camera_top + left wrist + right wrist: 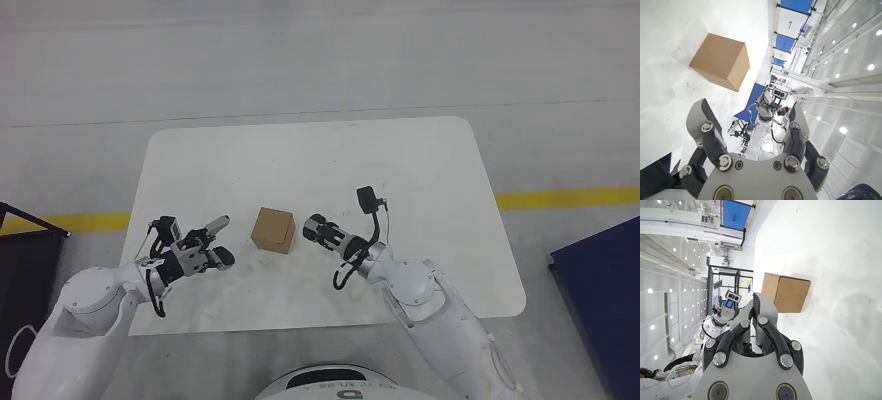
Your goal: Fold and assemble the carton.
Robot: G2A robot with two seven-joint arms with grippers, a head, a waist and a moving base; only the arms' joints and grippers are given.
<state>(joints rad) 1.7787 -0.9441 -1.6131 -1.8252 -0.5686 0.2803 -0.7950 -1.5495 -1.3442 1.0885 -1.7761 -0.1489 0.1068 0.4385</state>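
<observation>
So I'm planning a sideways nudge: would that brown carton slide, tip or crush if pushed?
The carton is boxy and sits flat on the table, so it would probably slide, not roll. It looks like thin cardboard, likely light, and its walls may dent if squeezed.

A white table (430,160) with rounded corners stood on a grey floor (300,60). A yellow line (570,198) ran across the floor on both sides of the table. A dark blue surface (605,290) lay off its right side. Blue wall panels (784,42) and round ceiling lights (870,66) showed beyond.
</observation>
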